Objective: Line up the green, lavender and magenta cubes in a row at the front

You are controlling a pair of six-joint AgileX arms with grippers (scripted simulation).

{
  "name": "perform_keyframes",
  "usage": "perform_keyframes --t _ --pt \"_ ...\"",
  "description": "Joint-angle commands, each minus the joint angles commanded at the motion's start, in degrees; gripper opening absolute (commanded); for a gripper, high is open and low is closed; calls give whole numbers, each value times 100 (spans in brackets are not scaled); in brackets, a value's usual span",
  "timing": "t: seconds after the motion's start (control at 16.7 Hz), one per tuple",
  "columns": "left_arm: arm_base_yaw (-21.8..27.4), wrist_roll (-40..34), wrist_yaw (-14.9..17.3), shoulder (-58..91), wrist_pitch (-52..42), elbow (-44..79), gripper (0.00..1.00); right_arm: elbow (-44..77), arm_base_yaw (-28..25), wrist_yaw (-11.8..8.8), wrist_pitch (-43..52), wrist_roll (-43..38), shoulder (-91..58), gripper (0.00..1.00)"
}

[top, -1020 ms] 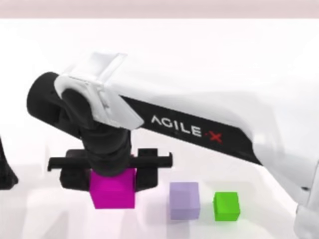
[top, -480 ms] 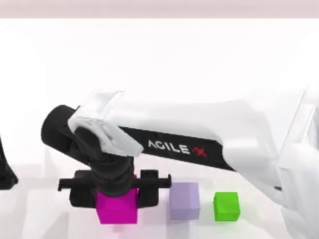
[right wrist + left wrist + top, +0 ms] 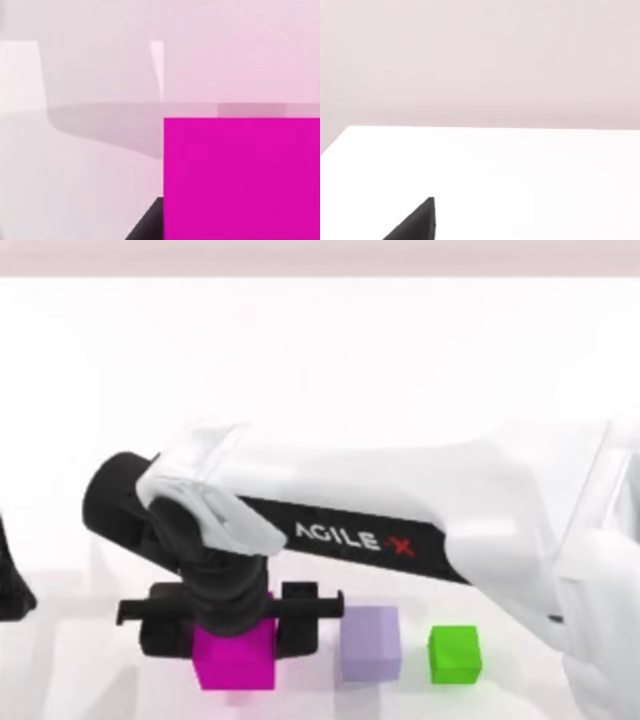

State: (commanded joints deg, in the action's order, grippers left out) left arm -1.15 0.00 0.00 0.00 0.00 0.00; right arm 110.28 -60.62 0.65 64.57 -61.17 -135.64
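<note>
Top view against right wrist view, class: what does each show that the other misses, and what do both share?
Only the top view shows the lavender cube, the green cube, the right arm with its hand over the magenta cube, and a bit of the left arm at the table's left edge. Only the right wrist view shows the magenta cube's flat side close up. Both share the magenta cube and the white table.
</note>
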Motion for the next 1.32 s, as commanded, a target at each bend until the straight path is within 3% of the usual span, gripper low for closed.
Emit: perform_keyframes --t 0.42,1.02,1.32 --pt "0 0 0 0 0 0 100 0 0 0 0 0 0 98" --pt "0 0 0 0 0 0 100 20 9 1 21 1 3 100" --pt "0 0 0 0 0 0 100 761 -27 8 853 -6 65 100"
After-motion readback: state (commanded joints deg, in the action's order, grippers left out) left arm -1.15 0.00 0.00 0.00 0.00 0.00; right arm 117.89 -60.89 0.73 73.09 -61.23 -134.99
